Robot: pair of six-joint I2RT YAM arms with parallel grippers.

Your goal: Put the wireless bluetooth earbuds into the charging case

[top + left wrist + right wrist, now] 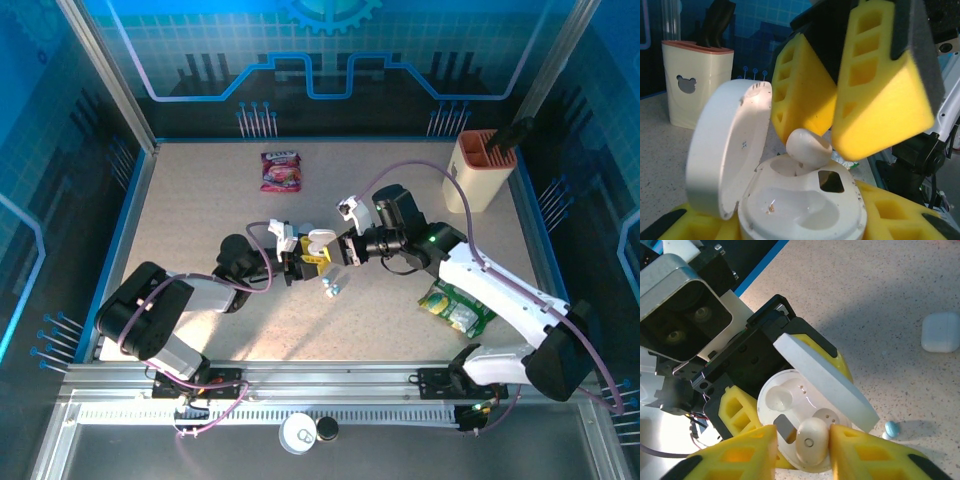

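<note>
top external view: you see the left end effector [298, 265] and the right end effector [335, 252] meeting tip to tip at mid-surface over a white pebble-shaped charging case [320, 240]. a few tiny white and pale-blue stemmed earbuds [331, 289] lie loose on the speckled beige surface [200, 210], just near of the two tips. a pink snack packet [281, 170] lies farther back, a beige plastic tool holder [482, 170] stands in the far right corner, and a green foil packet [458, 308] sits beside the right arm.

left wrist view: your left end effector [800, 220] is closed on the charging case [805, 215], with its yellow foam fingers [900, 210] pressed against both sides. the hinged lid [725, 150] stands open to the left. the right end effector [825, 145] reaches down from above, and a white earbud [807, 147] sits under its tips at the rear socket of the case. the front socket is bare.

right wrist view: your right end effector [805, 440] has the white earbud [811, 440] between its yellow fingers, over one socket of the open case [785, 400]. one finger touches the earbud; you cannot tell whether the pair grips it or stands loose around it. a second white rounded case [940, 331] rests shut well apart on the surface, and one pale-blue earbud [891, 428] lies just beside the open lid.
</note>
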